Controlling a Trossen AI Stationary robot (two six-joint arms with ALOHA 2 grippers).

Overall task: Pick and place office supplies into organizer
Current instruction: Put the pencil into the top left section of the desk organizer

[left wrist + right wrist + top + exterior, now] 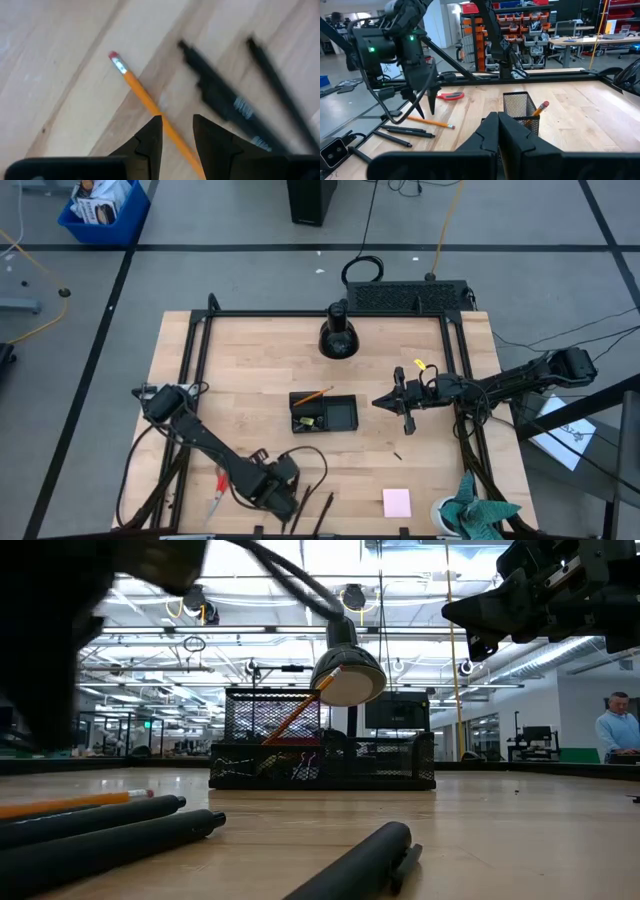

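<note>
My left gripper point(177, 131) is open near the table's near edge, fingers pointing down. They stand on either side of an orange pencil point(142, 95) that lies flat on the wood, slightly above it as the right wrist view shows the left gripper point(427, 106). Two dark pens point(222, 102) lie beside the pencil. Red-handled scissors point(218, 484) lie to their left. The black mesh organizer point(323, 412) sits mid-table, with another pencil point(538, 109) leaning on its rim. My right gripper point(498, 126) is shut and empty, hovering right of the organizer. A pink pad point(396, 502) and a small dark piece point(420, 365) lie apart.
A round black dome-shaped object point(338, 340) stands behind the organizer. A teal-green cloth point(478, 515) sits at the near right corner. A black frame point(190, 370) borders the table. A person point(612, 730) stands far off in the room.
</note>
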